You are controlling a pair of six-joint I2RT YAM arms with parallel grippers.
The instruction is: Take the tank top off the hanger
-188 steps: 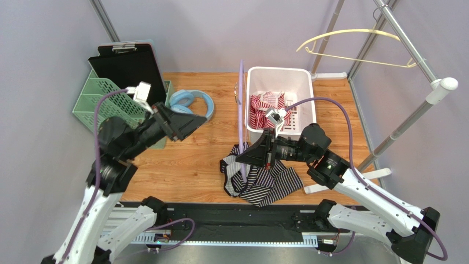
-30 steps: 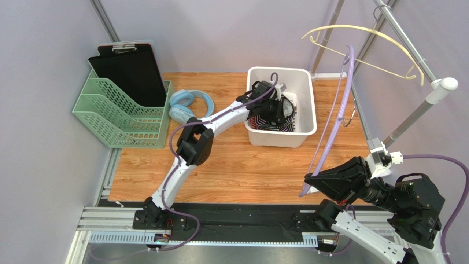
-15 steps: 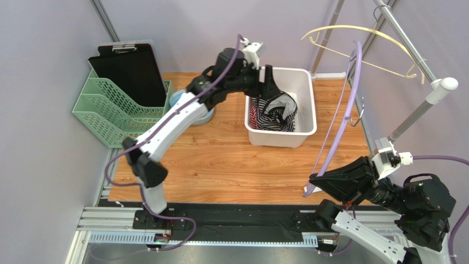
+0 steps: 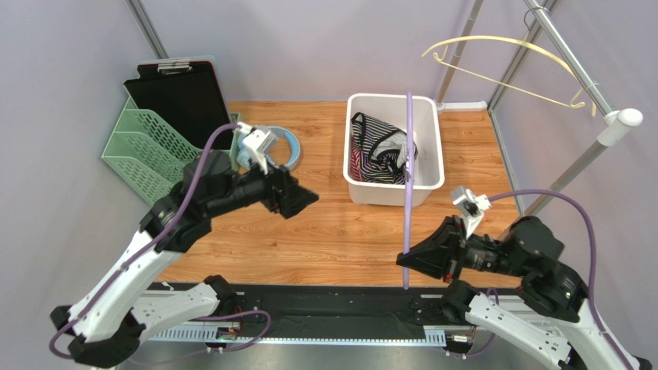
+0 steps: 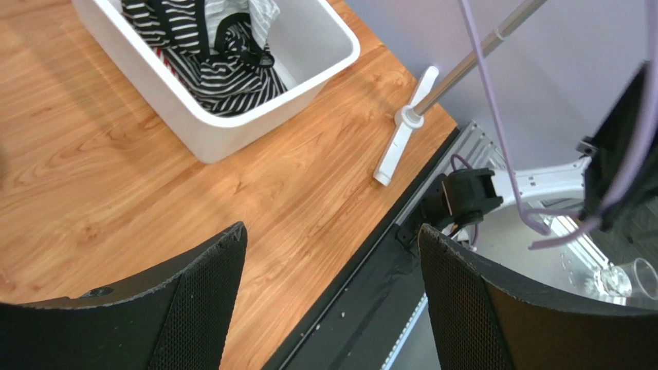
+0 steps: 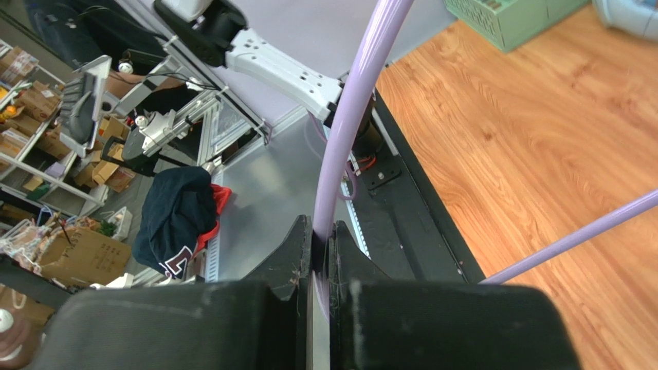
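tank top (image 4: 378, 146), black-and-white striped, lies bunched inside the white bin (image 4: 378, 97), off the hanger and heaped over a red-striped piece of cloth; in the left wrist view it (image 5: 208, 46) fills the bin's near half

right gripper (image 4: 403, 262) is clenched on the purple hanger (image 4: 408, 177), fingers pinched on the thick curved arm near its end; it sits above the table's near edge, close to the black rail, and the bare hanger rises from it straight toward the bin's right side

left gripper (image 4: 305, 199) is released, fingers spread wide (image 5: 332, 231) with nothing between them, raised over bare wood (image 4: 332, 231) off the bin's front left corner

between the bin's front wall and the near edge the wood is open across its whole width; the left side is crowded by a green file tray (image 4: 147, 146), a black clipboard (image 4: 178, 92) and blue headphones (image 4: 282, 146), and the right edge by the rack pole (image 4: 571, 58) carrying a yellow hanger (image 4: 502, 46)
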